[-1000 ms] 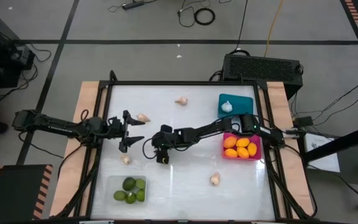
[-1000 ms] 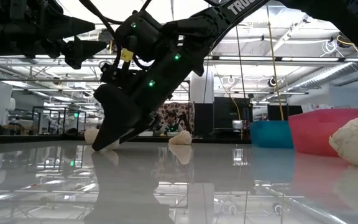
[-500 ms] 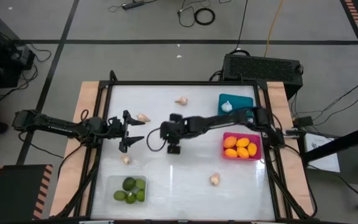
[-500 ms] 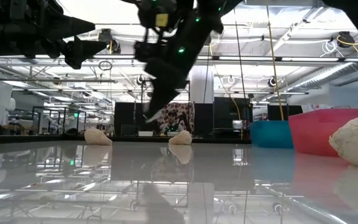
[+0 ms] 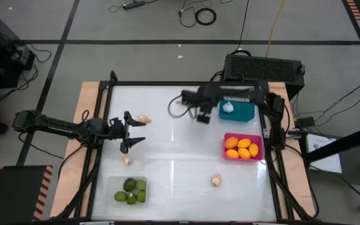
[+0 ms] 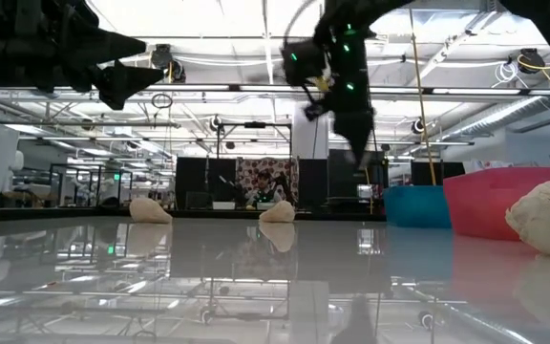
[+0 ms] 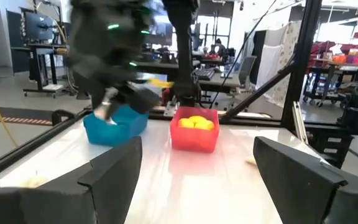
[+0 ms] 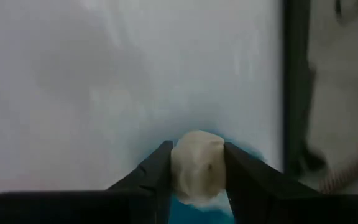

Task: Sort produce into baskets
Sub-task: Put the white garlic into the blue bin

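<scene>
Right hand (image 5: 202, 116) is up off the tabletop (image 5: 174, 169), just beside the teal basket (image 5: 245, 111) on its inner side. The right wrist view shows its two fingers (image 8: 157, 171) clamped on a garlic bulb (image 8: 196, 167), with teal showing under the bulb.

Risk, as judged: the bulb sits near the fingertips. If the hand lets go short of the rim, the bulb lands on the tabletop or strikes the basket wall and rolls. The hand looks blurred in the high view, so it is probably moving fast; a quick swing could loosen a tip-grip. A low pass could also nudge the light basket.

Teal basket already holds one whitish bulb (image 5: 228, 107). The pink basket (image 5: 258, 153), next to it, holds orange fruits (image 5: 243, 148). The clear basket (image 5: 112, 185) at the near left holds limes (image 5: 130, 185).

Loose garlic on the tabletop:
- one (image 5: 144, 119) just ahead of the left hand (image 5: 134, 131)
- one (image 5: 126, 160) near the clear basket
- one (image 5: 215, 180) well below the pink basket

Left hand waits with fingers spread, holding nothing, well apart from the right arm. Nothing stands between the right hand and the teal basket.
</scene>
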`<state>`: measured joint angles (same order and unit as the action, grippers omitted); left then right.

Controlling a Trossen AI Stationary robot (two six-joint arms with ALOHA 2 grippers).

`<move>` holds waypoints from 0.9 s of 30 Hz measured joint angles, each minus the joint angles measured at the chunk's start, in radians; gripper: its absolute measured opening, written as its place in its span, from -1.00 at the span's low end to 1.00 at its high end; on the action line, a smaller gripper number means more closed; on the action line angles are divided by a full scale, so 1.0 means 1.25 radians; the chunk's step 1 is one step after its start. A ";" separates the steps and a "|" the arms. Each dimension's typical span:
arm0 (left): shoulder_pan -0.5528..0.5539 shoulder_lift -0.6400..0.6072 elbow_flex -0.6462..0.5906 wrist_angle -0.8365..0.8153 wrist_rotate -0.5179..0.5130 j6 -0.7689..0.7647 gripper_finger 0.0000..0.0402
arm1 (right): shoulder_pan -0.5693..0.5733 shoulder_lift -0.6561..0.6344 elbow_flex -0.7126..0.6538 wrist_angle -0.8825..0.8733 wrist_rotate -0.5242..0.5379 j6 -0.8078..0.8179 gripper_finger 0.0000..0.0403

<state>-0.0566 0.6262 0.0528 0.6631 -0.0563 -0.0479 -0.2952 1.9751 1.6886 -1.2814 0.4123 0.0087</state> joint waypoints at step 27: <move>0.000 0.000 0.000 -0.014 0.005 -0.020 0.56 | -0.271 -0.098 -0.172 -0.232 -0.018 0.223 0.11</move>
<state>-0.0566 0.6262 0.0522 0.6453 -0.0494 -0.0732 -0.6334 1.8530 1.4742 -1.5717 0.3903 0.2877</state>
